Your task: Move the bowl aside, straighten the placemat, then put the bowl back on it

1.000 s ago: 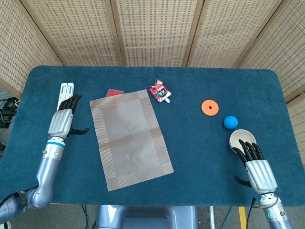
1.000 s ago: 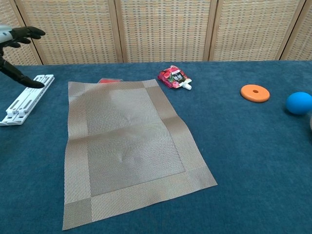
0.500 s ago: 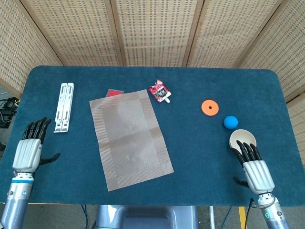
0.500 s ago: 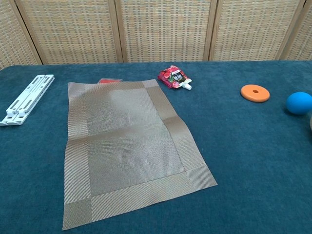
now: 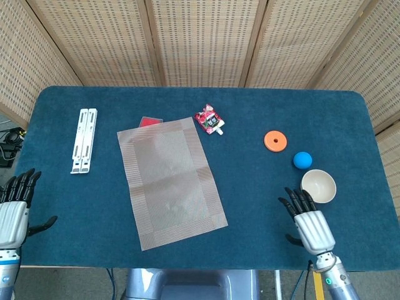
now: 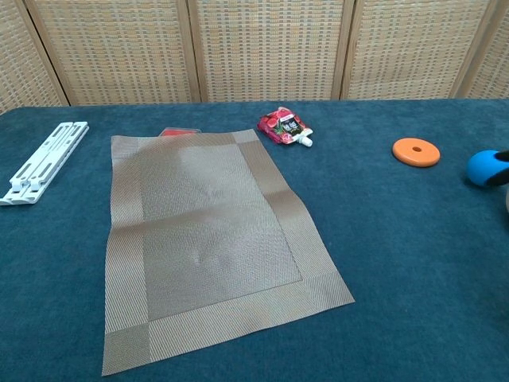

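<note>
The cream bowl (image 5: 319, 185) stands upright on the blue cloth at the right, off the mat. The tan woven placemat (image 5: 170, 180) (image 6: 208, 239) lies left of centre, turned slightly askew, with creases in it. My right hand (image 5: 307, 224) hovers near the front edge, just left of and below the bowl, fingers spread and holding nothing; a dark fingertip (image 6: 499, 157) shows at the right edge of the chest view. My left hand (image 5: 14, 212) sits at the far left front, over the table's corner, fingers apart and empty.
A blue ball (image 5: 302, 160) and an orange disc (image 5: 275, 140) lie just behind the bowl. A red snack pouch (image 5: 209, 119) and a red card (image 5: 150, 121) sit at the mat's far edge. A white folding stand (image 5: 84, 140) lies at the left.
My left hand has drawn back from beside the white stand to the front left corner. My right hand has slid left and away from the bowl, which now shows whole.
</note>
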